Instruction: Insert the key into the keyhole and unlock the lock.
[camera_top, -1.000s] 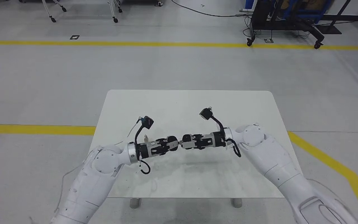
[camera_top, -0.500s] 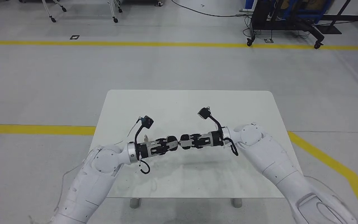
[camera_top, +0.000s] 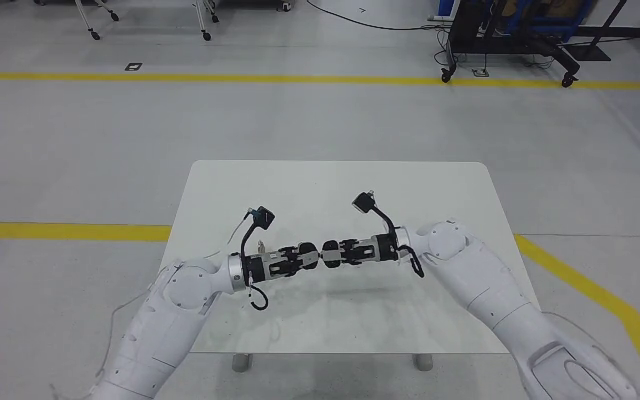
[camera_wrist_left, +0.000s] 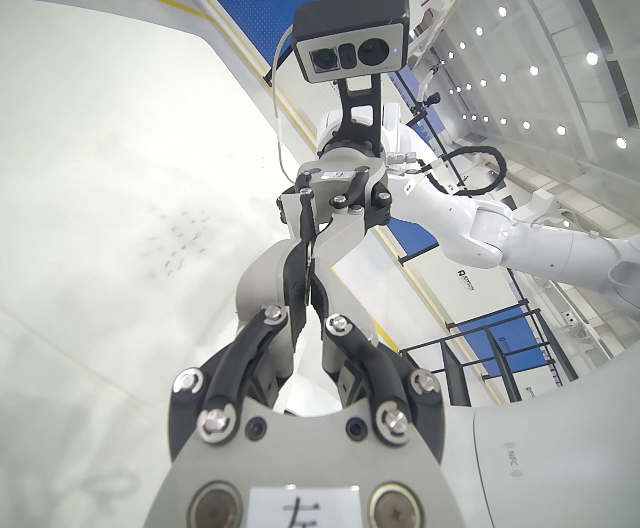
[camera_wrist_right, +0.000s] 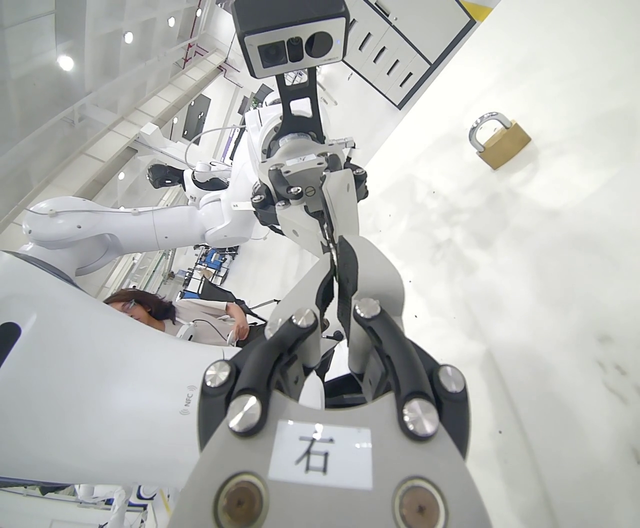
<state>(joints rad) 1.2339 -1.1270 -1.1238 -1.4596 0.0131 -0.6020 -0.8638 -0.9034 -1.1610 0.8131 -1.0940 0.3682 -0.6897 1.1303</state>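
- Top view: the lock (camera_top: 261, 247) lies on the desk (camera_top: 420, 190), just beside the left arm's wrist. The left claw (camera_top: 312, 255) and right claw (camera_top: 335, 250) meet tip to tip above the desk, near the lock but off to its side, away from the left arm. The key is too small to make out here.
- Left wrist view: the left claw (camera_wrist_left: 309, 280) has its pads together on a thin metal piece, which I take to be the key (camera_wrist_left: 311, 254). The right claw (camera_wrist_left: 312, 235) faces it head-on, its fingers pinched on the same piece from the other end. Both seem clamped on the key, and I cannot tell which one bears it.
- Right wrist view: the right claw (camera_wrist_right: 334, 260) is pressed together, and the key (camera_wrist_right: 328, 235) sits edge-on where it meets the left claw (camera_wrist_right: 325, 220). The brass lock (camera_wrist_right: 501, 141) lies flat on the desk, well apart from the key, its shackle arched away from the body. Its keyhole is not visible.
- Judgement: the key's long axis seems to run along the line of the two claws, level above the desk. The lock lies back along the left arm, behind that claw's tip. The right claw already points towards the lock, so it looks better placed to carry the key over, once the keyhole end is found.
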